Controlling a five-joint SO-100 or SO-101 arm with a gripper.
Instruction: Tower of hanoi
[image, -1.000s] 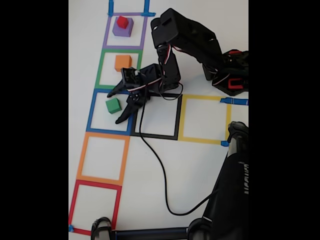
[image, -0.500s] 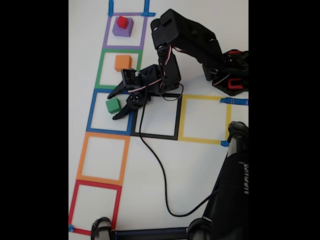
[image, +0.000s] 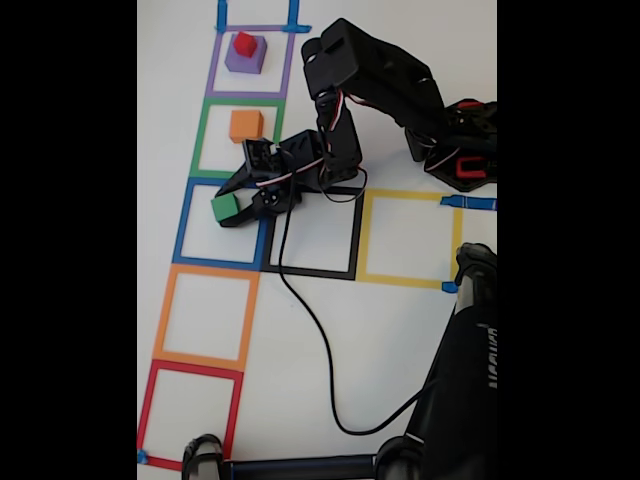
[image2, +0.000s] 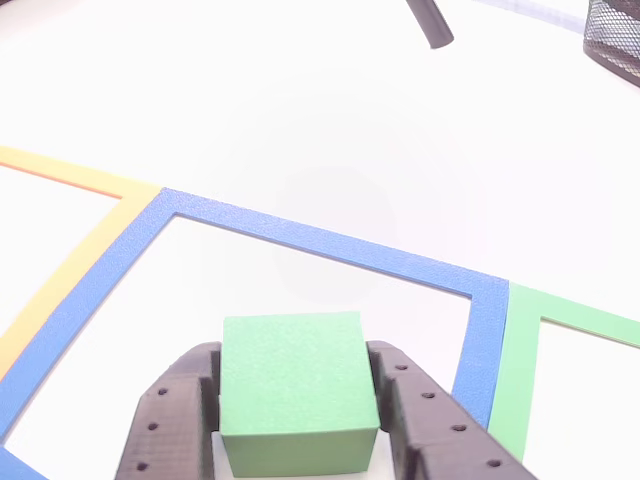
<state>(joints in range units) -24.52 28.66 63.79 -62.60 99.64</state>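
Observation:
In the fixed view a red cube (image: 245, 42) sits on top of a purple cube (image: 246, 62) inside the purple tape square. An orange cube (image: 246, 124) rests alone in the green tape square. The green cube (image: 223, 207) is in the blue tape square, and my gripper (image: 230, 208) is shut on it, one finger on each side. The other view looks along the fingers (image2: 168, 420), which press both sides of the green cube (image2: 295, 395) held by the gripper (image2: 295, 355) over the blue outline (image2: 330, 243).
Orange (image: 205, 318), red (image: 190, 410), black (image: 312, 270) and yellow (image: 408, 238) tape squares lie on the white table. A black cable (image: 310, 320) trails across it. The arm's base (image: 460, 145) is at right, a black stand (image: 460, 380) at lower right. A mesh basket (image2: 615, 35) stands far off.
The fingers were spread around the green cube a second ago. They have since closed onto it, and the lower finger swung up against the cube.

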